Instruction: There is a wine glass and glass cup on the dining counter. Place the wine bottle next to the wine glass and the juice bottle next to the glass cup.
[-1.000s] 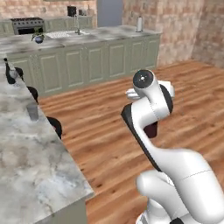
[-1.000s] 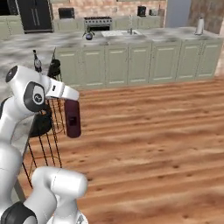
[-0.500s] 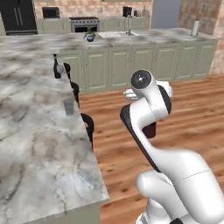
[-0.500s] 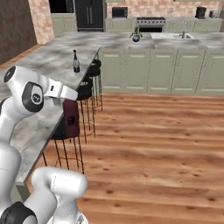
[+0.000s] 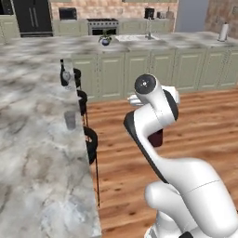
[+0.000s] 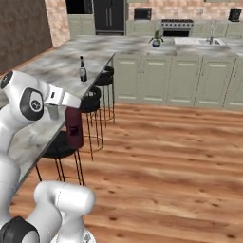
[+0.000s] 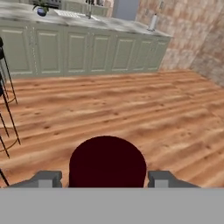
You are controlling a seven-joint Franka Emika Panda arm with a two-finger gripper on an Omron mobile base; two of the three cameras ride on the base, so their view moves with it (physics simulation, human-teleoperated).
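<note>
My gripper [image 7: 106,180] is shut on the juice bottle [image 7: 107,164], a tall maroon container whose round top sits between the two fingers [image 7: 46,179]. In the right base view the juice bottle [image 6: 74,128] hangs upright under the hand, beside the dining counter [image 6: 52,71] edge and in front of a stool. From the left base view, the juice bottle [image 5: 156,138] peeks out under the forearm. The wine bottle [image 5: 63,74] stands on the dining counter [image 5: 28,139] with the faint wine glass [image 5: 68,78] right beside it. The glass cup [image 5: 69,119] stands nearer, close to the counter's edge. The wine bottle [image 6: 82,70] also shows from the right.
Black stools [image 6: 91,105] line the counter's side, one [image 6: 58,148] partly behind the held bottle in the right base view. A green-cabinet worktop [image 5: 153,42] with a sink and plant runs along the back. Open wooden floor [image 6: 166,156] lies to the right.
Both base views have swung, so the camera moved: the dining counter now shows closer and longer. The juice bottle stays in the gripper, and the arm keeps its pose.
</note>
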